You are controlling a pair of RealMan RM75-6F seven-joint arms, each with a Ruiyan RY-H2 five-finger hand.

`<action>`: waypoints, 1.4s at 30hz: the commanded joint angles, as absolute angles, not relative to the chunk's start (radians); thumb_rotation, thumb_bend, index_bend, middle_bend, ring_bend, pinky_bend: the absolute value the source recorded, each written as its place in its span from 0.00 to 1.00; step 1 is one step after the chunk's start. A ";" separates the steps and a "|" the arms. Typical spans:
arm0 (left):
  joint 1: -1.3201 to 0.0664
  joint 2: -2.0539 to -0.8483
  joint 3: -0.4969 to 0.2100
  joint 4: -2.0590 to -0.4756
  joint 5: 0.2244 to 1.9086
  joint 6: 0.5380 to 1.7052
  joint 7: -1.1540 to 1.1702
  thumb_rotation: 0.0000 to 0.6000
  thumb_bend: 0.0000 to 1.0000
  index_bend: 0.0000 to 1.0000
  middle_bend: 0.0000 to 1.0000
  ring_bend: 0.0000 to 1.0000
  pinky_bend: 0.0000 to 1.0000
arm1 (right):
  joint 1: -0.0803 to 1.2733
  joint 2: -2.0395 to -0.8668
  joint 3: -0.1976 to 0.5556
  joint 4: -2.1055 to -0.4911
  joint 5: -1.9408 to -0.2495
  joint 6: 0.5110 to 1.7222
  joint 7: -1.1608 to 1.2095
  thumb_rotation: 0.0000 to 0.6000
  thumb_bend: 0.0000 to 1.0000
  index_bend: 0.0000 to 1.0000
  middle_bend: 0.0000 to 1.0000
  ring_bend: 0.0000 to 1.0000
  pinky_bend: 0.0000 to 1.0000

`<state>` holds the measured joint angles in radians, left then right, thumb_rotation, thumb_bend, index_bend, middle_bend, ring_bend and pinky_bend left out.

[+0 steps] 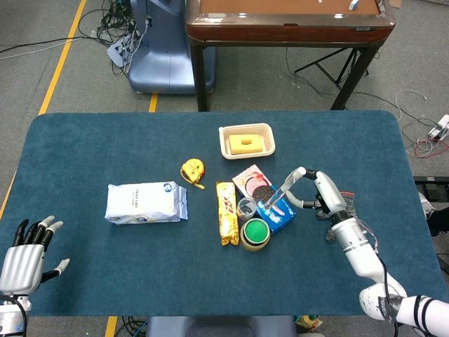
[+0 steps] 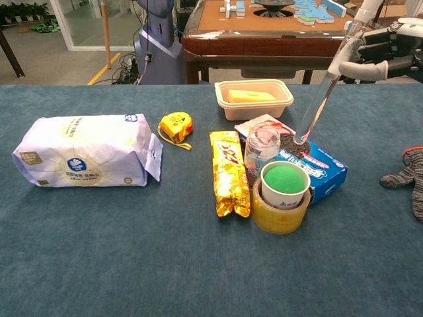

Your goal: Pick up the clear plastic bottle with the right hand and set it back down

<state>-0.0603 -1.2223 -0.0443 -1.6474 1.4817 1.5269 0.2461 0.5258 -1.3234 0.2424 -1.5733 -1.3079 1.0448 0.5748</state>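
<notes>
The clear plastic bottle [image 2: 320, 94] is a slim tube, also seen in the head view [image 1: 283, 189]. It leans steeply, top up to the right, and its lower end hovers above the blue cookie box [image 2: 316, 163]. My right hand [image 2: 386, 51] holds it near the cap between thumb and fingers; in the head view this hand [image 1: 323, 194] is at the table's right side. My left hand [image 1: 25, 254] hangs at the near left corner with fingers spread, holding nothing.
Beside the box stand a small glass jar [image 2: 262, 149], a green-topped cup inside a tape roll [image 2: 283, 193] and a yellow snack bar [image 2: 229, 172]. Further off are a beige tray [image 2: 254, 98], a yellow tape measure [image 2: 176, 126], a white bag [image 2: 84, 158] and a grey glove [image 2: 411, 174].
</notes>
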 commanded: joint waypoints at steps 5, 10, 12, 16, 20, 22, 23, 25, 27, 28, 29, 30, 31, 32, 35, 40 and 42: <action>-0.064 -1.223 -0.046 -1.649 1.483 1.525 0.249 1.00 0.20 0.20 0.12 0.12 0.00 | 0.520 -1.409 0.227 -1.422 -1.397 1.211 0.208 1.00 0.59 0.68 0.46 0.35 0.25; -0.064 -1.222 -0.046 -1.651 1.481 1.524 0.251 1.00 0.20 0.20 0.12 0.12 0.00 | 0.517 -1.415 0.229 -1.444 -1.376 1.195 0.255 1.00 0.59 0.68 0.46 0.35 0.25; -0.065 -1.222 -0.047 -1.651 1.481 1.524 0.251 1.00 0.20 0.20 0.12 0.12 0.00 | 0.518 -1.398 0.233 -1.488 -1.353 1.158 0.318 1.00 0.59 0.68 0.46 0.35 0.25; -0.065 -1.221 -0.046 -1.652 1.481 1.524 0.252 1.00 0.20 0.20 0.12 0.12 0.00 | 0.526 -1.337 0.253 -1.605 -1.300 1.056 0.487 1.00 0.59 0.68 0.46 0.35 0.25; -0.065 -1.221 -0.047 -1.650 1.480 1.525 0.249 1.00 0.20 0.20 0.12 0.12 0.00 | 0.538 -1.305 0.270 -1.647 -1.303 1.023 0.549 1.00 0.59 0.68 0.46 0.35 0.25; -0.065 -1.221 -0.047 -1.649 1.480 1.524 0.248 1.00 0.20 0.20 0.12 0.12 0.00 | 0.546 -1.305 0.278 -1.656 -1.307 1.021 0.556 1.00 0.59 0.68 0.46 0.35 0.25; -0.065 -1.221 -0.047 -1.648 1.480 1.524 0.248 1.00 0.20 0.20 0.12 0.12 0.00 | 0.550 -1.305 0.281 -1.660 -1.308 1.019 0.558 1.00 0.59 0.68 0.46 0.35 0.25; -0.064 -1.222 -0.047 -1.646 1.479 1.525 0.245 1.00 0.20 0.20 0.12 0.12 0.00 | 0.561 -1.309 0.286 -1.662 -1.310 1.014 0.551 1.00 0.59 0.68 0.46 0.35 0.25; -0.063 -1.222 -0.047 -1.643 1.478 1.525 0.243 1.00 0.20 0.20 0.12 0.12 0.00 | 0.570 -1.317 0.290 -1.663 -1.308 1.012 0.542 1.00 0.59 0.68 0.46 0.35 0.25; -0.063 -1.223 -0.047 -1.642 1.477 1.524 0.242 1.00 0.20 0.20 0.12 0.12 0.00 | 0.576 -1.325 0.292 -1.662 -1.307 1.012 0.533 1.00 0.59 0.68 0.46 0.35 0.25; -0.063 -1.223 -0.047 -1.640 1.476 1.524 0.240 1.00 0.20 0.20 0.12 0.12 0.00 | 0.581 -1.331 0.293 -1.659 -1.306 1.012 0.525 1.00 0.59 0.68 0.46 0.35 0.25; -0.063 -1.223 -0.047 -1.639 1.476 1.525 0.239 1.00 0.20 0.20 0.12 0.12 0.00 | 0.586 -1.338 0.294 -1.657 -1.305 1.011 0.518 1.00 0.59 0.68 0.46 0.35 0.25; -0.062 -1.224 -0.047 -1.637 1.476 1.525 0.237 1.00 0.20 0.20 0.12 0.12 0.00 | 0.592 -1.346 0.295 -1.654 -1.302 1.009 0.511 1.00 0.59 0.68 0.46 0.35 0.25; -0.062 -1.224 -0.046 -1.635 1.475 1.525 0.235 1.00 0.20 0.20 0.12 0.12 0.00 | 0.597 -1.352 0.296 -1.650 -1.300 1.007 0.505 1.00 0.59 0.68 0.46 0.35 0.25; -0.060 -1.224 -0.047 -1.628 1.472 1.526 0.228 1.00 0.20 0.20 0.12 0.12 0.00 | 0.612 -1.376 0.297 -1.626 -1.295 1.005 0.475 1.00 0.59 0.68 0.46 0.35 0.25; -0.057 -1.224 -0.047 -1.618 1.466 1.526 0.217 1.00 0.20 0.20 0.12 0.12 0.00 | 0.631 -1.408 0.301 -1.600 -1.287 0.999 0.465 1.00 0.59 0.68 0.46 0.35 0.25; -0.056 -1.225 -0.047 -1.613 1.464 1.526 0.213 1.00 0.20 0.20 0.12 0.12 0.00 | 0.637 -1.414 0.300 -1.596 -1.283 0.992 0.463 1.00 0.59 0.68 0.46 0.35 0.25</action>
